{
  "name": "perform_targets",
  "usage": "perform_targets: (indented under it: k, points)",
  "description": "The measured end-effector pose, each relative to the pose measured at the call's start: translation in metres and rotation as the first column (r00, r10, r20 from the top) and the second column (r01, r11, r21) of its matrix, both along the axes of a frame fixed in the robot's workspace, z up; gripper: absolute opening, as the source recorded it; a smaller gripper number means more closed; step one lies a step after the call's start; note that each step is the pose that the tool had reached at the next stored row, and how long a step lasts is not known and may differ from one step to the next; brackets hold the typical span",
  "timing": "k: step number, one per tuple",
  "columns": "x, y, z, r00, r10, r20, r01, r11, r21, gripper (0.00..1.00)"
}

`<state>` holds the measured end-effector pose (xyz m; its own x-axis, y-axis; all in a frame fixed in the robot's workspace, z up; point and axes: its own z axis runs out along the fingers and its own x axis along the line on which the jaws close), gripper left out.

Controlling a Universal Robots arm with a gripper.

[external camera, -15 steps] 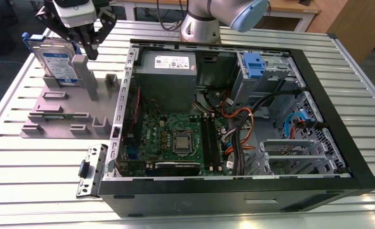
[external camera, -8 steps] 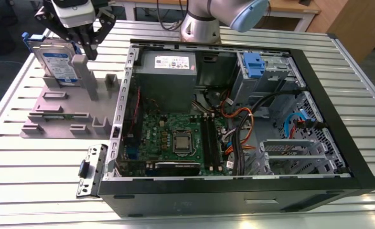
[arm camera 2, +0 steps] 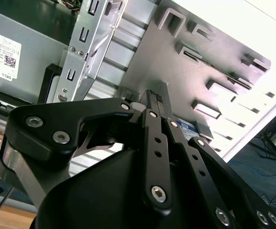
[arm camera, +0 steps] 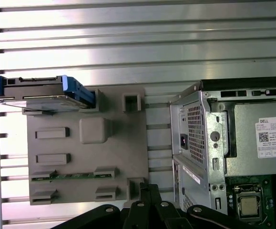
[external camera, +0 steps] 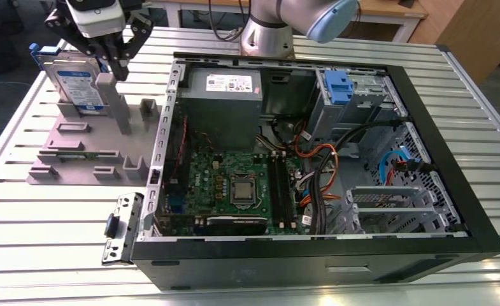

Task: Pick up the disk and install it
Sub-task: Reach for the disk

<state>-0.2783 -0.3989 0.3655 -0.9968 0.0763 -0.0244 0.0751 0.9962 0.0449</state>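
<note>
The disk [external camera: 76, 86] stands upright on its edge in a slot at the far end of the grey fixture plate [external camera: 76, 156], at the exterior view's left. It is silver with a white-and-blue label and a blue bracket. In the first wrist view the disk [arm camera: 42, 93] shows edge-on at the plate's corner. My gripper [external camera: 119, 65] hangs just beside the disk, on the side nearer the computer case, and above a grey post of the fixture. Its fingers [arm camera 2: 153, 98] are shut together with nothing between them. The fingertips [arm camera: 147, 190] sit over the fixture plate's edge.
An open black computer case [external camera: 453, 210] lies at the exterior view's right, with a grey power-supply box [external camera: 224, 95], a motherboard [external camera: 232, 188] and a drive cage with a blue latch [external camera: 339, 86]. A loose metal bracket [external camera: 120, 226] lies on the slatted metal table [external camera: 54, 255].
</note>
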Motion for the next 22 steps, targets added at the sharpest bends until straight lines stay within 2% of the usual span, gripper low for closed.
perform_targets:
  k: [17,19,22]
  points:
    - [-0.0049,0.0,-0.001,1.0,0.0,0.0,0.0,1.0,0.0,0.1]
    - [-0.0092,0.0,-0.0031,1.0,0.0,0.0,0.0,1.0,0.0,0.1]
    - [-0.0097,0.0,-0.0033,1.0,0.0,0.0,0.0,1.0,0.0,0.1]
